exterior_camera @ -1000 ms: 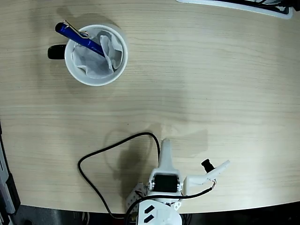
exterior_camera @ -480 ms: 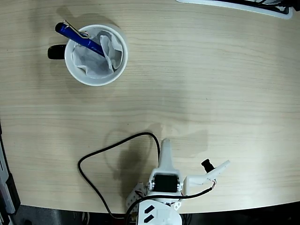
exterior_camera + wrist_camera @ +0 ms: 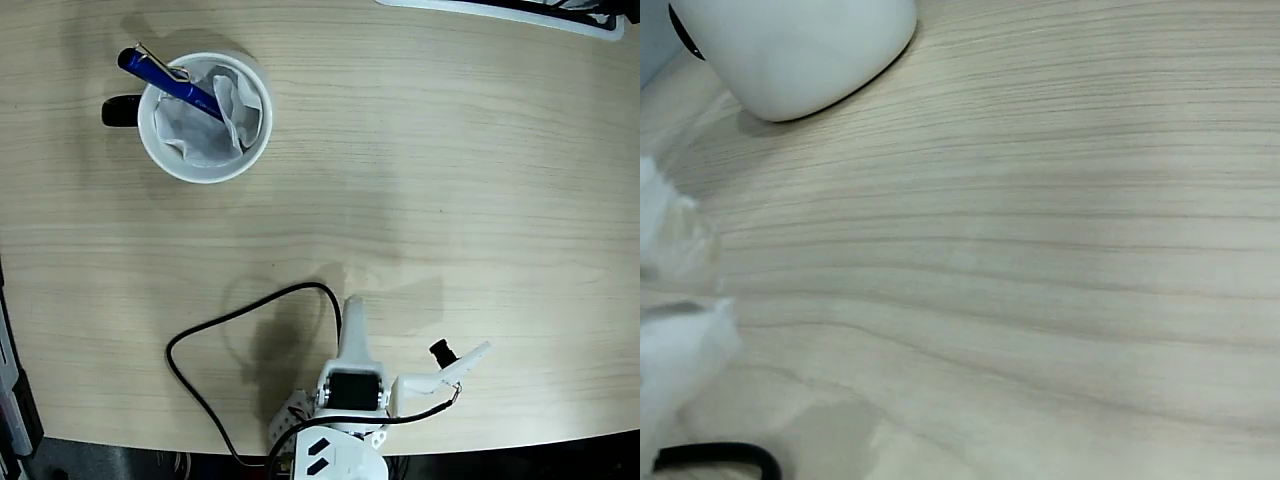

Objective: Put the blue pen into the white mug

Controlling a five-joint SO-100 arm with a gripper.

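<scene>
My gripper (image 3: 352, 318) looks clenched and empty, parked well clear of the white mug (image 3: 204, 118). The blue pen (image 3: 170, 83) leans on the mug's rim; its lower part sits securely inside.

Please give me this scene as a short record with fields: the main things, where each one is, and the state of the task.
pen: the blue pen leans in the white mug, its clip end over the rim, upper left of fixed view
mug contents: crumpled tissue
arm: gripper low at bottom centre, far from the mug, holding nothing
cable: black cable looped on the wooden table
task state: pen appears already placed
</scene>
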